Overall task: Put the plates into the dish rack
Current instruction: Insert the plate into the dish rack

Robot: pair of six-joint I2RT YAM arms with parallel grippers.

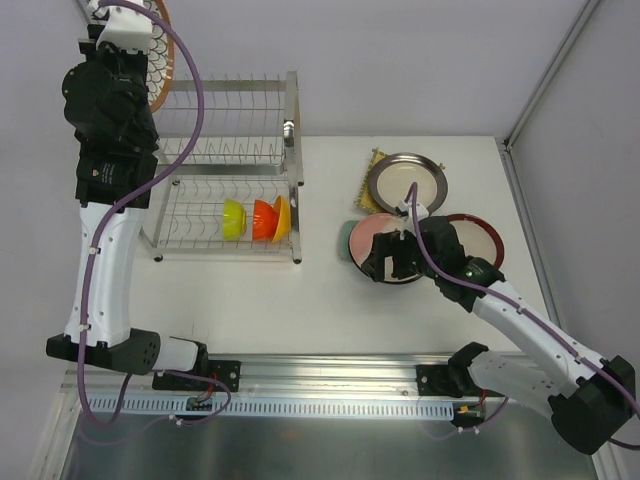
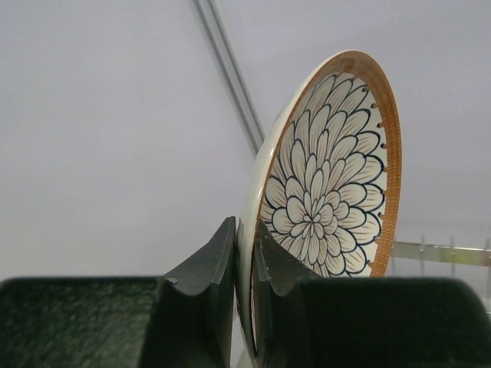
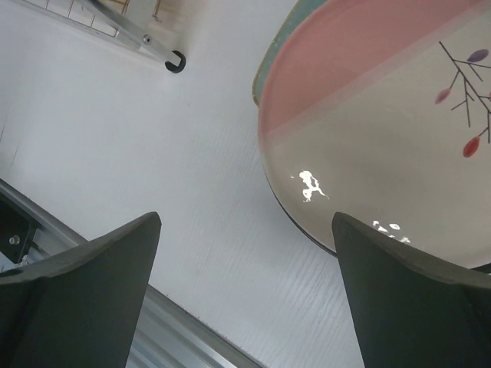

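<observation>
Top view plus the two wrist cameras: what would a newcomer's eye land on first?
The left hand, raised high by the far left corner of the dish rack, clamps a petal-pattern plate by its rim. Three bright bowls stand in the rack's lower tier. On the right, the open right hand hovers over a pink-and-white plate among other plates.

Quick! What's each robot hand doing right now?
Left end effector: shut on the petal-pattern plate.
Right end effector: open, empty, over the pink-and-white plate.
</observation>
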